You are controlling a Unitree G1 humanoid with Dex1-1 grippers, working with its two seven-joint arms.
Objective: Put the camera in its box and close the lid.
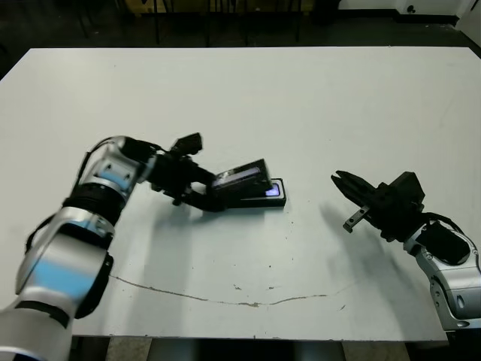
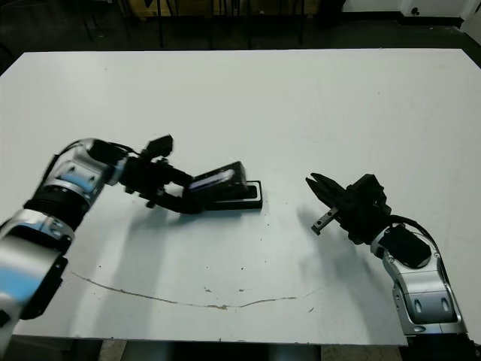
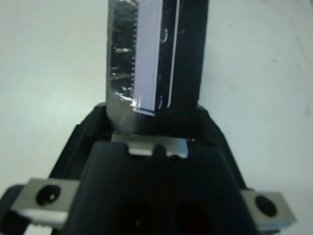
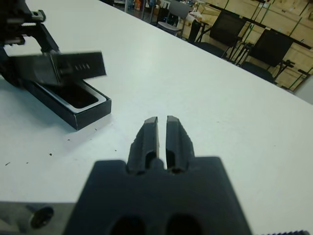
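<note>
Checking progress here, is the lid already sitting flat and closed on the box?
No, the lid is held tilted above the box by the left claw, leaving the white-lined inside open.

A broad white rectangular table (image 1: 248, 98) is showing a thin dark crack-like line (image 1: 225, 299) near its front edge, while dark-framed chairs (image 4: 230, 32) are standing beyond.

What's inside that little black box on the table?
The box has a white rim and a dark inside. The lid in the left hand is tilted above it, leaving the inside partly in view.
</note>
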